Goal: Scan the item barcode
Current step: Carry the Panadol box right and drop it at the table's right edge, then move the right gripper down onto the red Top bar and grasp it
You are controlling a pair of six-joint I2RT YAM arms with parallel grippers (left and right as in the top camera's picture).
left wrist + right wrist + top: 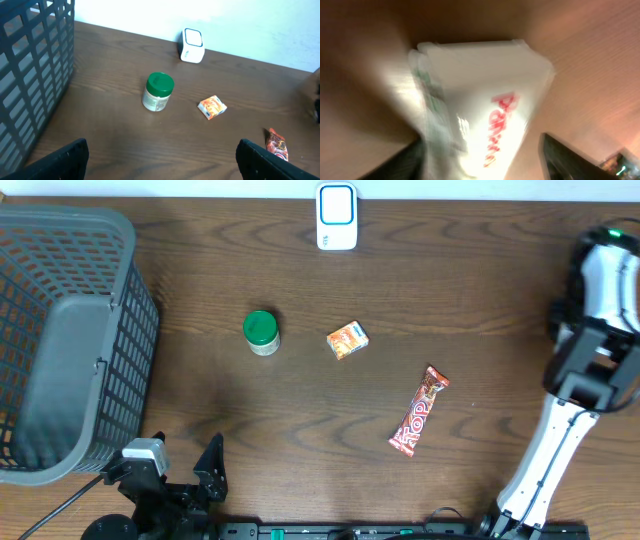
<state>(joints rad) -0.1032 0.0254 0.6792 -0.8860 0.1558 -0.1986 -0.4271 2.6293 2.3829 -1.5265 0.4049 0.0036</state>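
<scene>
- The white packet (480,100) with red lettering fills the right wrist view, blurred and very near the camera, with brown wood behind it.
- It sits between the right fingers (570,160), against or just beside the one on the left of that view, with a clear gap to the other.
- Those fingers stand apart and are not clamped on the packet.
- From overhead the right arm (590,360) is at the right edge of the desk (480,290); the packet itself cannot be made out there.
- The white and blue scanner (337,215) stands at the far middle edge of the desk, well apart from that arm.
- The left fingers (65,160) are spread wide with nothing between them, raised at the near left of the desk.
- A jar with a green lid (261,332) stands near the middle, with a small orange box (348,340) just to its right.
- A candy bar in a red wrapper (419,411) lies slanted, nearer the right arm.
- A grey basket (60,330) takes up the left end.
</scene>
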